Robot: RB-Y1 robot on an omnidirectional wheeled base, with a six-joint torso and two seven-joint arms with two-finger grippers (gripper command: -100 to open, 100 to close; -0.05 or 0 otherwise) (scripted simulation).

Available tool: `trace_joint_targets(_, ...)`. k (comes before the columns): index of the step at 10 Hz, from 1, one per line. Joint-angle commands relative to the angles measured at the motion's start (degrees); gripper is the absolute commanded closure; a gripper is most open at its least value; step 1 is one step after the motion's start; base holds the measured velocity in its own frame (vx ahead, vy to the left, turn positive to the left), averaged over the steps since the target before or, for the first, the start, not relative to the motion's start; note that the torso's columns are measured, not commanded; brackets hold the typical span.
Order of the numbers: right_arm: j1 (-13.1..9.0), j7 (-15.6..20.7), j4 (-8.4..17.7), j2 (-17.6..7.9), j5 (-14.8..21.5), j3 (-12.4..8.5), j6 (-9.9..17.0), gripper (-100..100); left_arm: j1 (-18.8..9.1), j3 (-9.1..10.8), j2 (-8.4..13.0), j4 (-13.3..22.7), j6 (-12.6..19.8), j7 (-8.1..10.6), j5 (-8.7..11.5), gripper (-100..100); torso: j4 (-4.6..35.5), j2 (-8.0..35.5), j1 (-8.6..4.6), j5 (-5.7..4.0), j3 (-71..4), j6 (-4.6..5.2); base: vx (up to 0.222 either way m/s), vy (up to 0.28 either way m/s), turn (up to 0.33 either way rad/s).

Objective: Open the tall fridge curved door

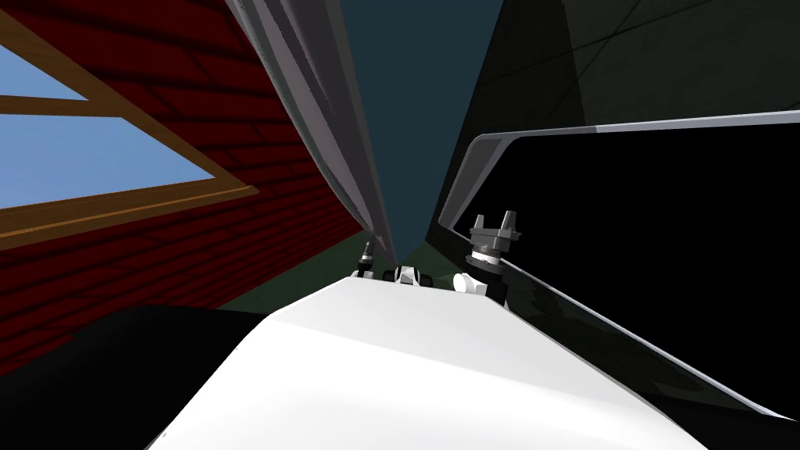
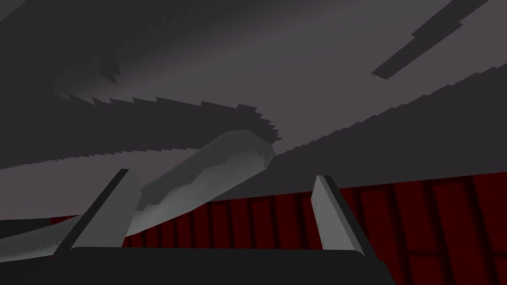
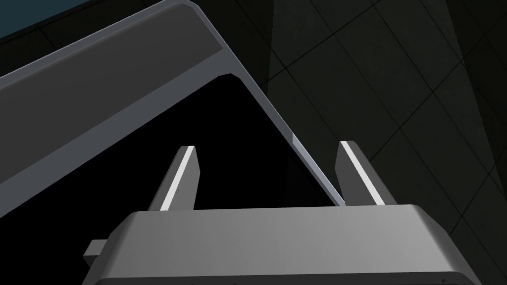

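The fridge's grey curved door (image 1: 305, 94) rises edge-on just left of centre in the head view, swung out from the body. My left gripper (image 1: 366, 251) sits at its foot. In the left wrist view this gripper (image 2: 223, 175) is open under the dark grey door face (image 2: 297, 59), and a pale grey handle bar (image 2: 218, 163) slants past its left finger without being pinched. My right gripper (image 1: 494, 216) stands open at the fridge's thin grey rim (image 1: 625, 125), which frames a black area. In the right wrist view the rim (image 3: 309, 158) runs between the fingers of this gripper (image 3: 267, 146), close to one of them.
A red brick wall (image 1: 195, 258) with a wood-framed window (image 1: 78, 156) closes off my left. A dark tiled wall (image 1: 664, 55) stands behind the fridge on the right. A narrow dark blue gap (image 1: 398, 117) separates the door from the fridge body.
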Motion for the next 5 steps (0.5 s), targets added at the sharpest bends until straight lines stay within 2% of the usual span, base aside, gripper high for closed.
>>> trace_joint_targets(1,0.0,0.0,0.0,0.0,0.0,0.0,0.0,0,-1.3,0.04,0.6,-1.7,3.0,0.57,0.1,-100,0.0,0.0,-0.05,-0.01,0.0,-0.01,0.004,-0.018,0.004)
trace_joint_targets(2,0.0,0.0,0.0,0.0,0.0,0.0,0.0,0,-1.8,0.08,0.8,-2.0,3.9,0.73,0.2,-100,0.0,-0.1,-0.10,-0.02,0.0,0.00,0.004,-0.019,0.004)
trace_joint_targets(3,0.0,0.0,0.0,0.0,0.0,0.0,0.0,0,-1.6,0.06,0.5,-1.4,3.0,0.45,0.1,-100,0.0,-0.1,-0.11,-0.03,-0.1,0.00,-0.001,-0.007,0.008)
trace_joint_targets(4,0.0,0.0,0.0,0.0,0.0,0.0,0.0,0,-0.2,-0.05,0.1,-1.0,1.3,0.25,0.0,100,0.0,-0.1,-0.09,-0.02,-0.1,0.03,-0.006,0.013,-0.014)
trace_joint_targets(5,0.0,0.0,0.0,0.0,0.0,0.0,0.0,0,0.4,-0.09,-0.1,-0.6,0.4,0.09,-0.1,100,-0.1,-0.1,0.00,0.02,-0.1,0.00,-0.013,0.018,-0.011)
